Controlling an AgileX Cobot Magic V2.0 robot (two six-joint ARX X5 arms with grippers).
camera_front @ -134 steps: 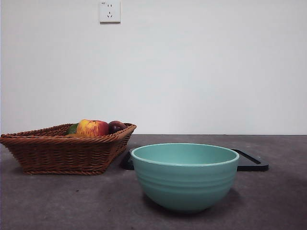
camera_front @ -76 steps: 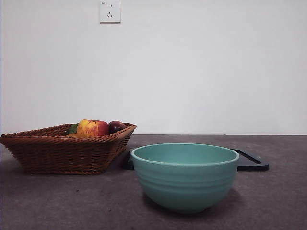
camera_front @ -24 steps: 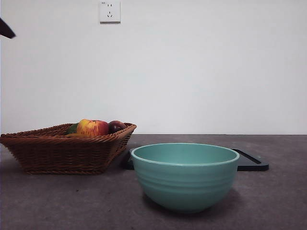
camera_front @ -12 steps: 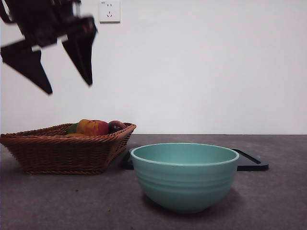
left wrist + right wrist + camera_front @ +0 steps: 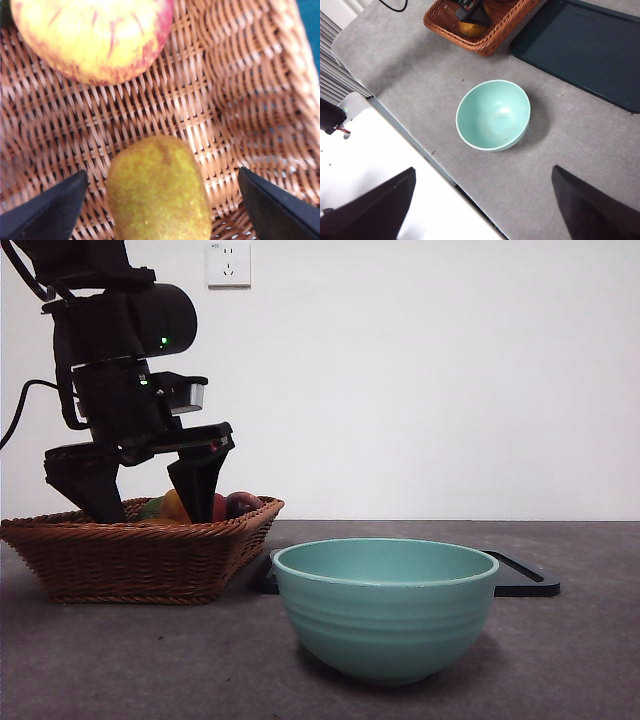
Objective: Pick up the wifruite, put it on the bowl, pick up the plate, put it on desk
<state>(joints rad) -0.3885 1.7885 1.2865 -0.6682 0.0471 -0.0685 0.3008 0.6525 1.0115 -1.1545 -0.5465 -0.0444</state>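
the left gripper (image 5: 160, 210) is reaching down into the wicker basket (image 5: 130, 555) with its fingers (image 5: 50, 210) spread wide, one on each side of the wifruite (image 5: 159, 192) and not yet touching it. the wifruite is lying on the woven floor of the basket, near one sloping wall, with the red-yellow apple (image 5: 95, 35) just beyond it and apart from it. in the front view the two dark fingers are dipping behind the basket rim beside the apple and a dark plum (image 5: 243, 504).

the step in hand looks like the pick. to do it well, the fingers should be going a little lower so they are meeting the fruit across its widest part, staying centred so neither one is pushing it sideways, and closing gently on the rounded skin. the wicker wall is close on one side, so that finger needs watching.

the bowl (image 5: 386, 606) is sitting empty on the worktop (image 5: 150, 660), near the basket, with a dark tray (image 5: 585, 47) behind it. the right gripper (image 5: 480, 210) is waiting high above, fingers apart and holding nothing.
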